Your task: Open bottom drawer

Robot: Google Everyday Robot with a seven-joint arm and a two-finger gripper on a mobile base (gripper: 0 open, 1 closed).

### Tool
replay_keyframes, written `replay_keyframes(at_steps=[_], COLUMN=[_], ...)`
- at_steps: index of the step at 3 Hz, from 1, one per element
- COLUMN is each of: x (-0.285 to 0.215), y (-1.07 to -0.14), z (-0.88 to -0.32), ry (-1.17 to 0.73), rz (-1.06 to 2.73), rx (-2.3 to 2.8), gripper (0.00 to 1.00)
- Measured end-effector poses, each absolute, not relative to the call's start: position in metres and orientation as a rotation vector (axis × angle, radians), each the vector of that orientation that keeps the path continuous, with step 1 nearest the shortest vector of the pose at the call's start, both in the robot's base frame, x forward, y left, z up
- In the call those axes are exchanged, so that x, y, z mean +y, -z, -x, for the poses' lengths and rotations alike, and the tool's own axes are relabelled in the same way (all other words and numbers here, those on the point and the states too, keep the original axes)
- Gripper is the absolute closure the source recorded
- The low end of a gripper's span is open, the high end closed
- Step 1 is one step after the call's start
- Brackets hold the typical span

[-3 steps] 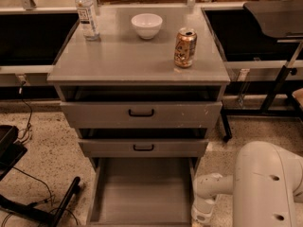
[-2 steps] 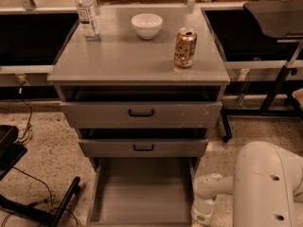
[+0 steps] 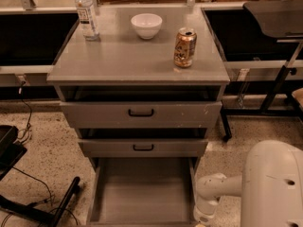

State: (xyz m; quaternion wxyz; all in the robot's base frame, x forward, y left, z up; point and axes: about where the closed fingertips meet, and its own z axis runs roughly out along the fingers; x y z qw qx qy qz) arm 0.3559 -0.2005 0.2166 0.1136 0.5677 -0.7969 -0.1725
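Currently bottom drawer [image 3: 142, 193] pulled out, gripper [image 3: 202, 216] low at its right front corner, grip unreadable; can [image 3: 184, 48], bowl [image 3: 146, 25], bottle [image 3: 87, 15] up top.

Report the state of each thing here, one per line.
bottom drawer: pulled out, open.
middle drawer: not pulled out.
top drawer: not pulled out.
can: upright.
bottle: upright.
bowl: upright.
tool: low, beside the bottom drawer's right side.
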Motion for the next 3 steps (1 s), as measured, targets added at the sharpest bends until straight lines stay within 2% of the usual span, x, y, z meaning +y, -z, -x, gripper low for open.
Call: replay_keyframes(at_steps=[2, 3], x=[-0.198, -0.184], y=[-0.326, -0.388], z=[-0.333, -0.279], ry=[0.321, 0.282], rz=[-1.772, -1.767], rx=[-2.420, -2.401], gripper=[0.00, 0.00])
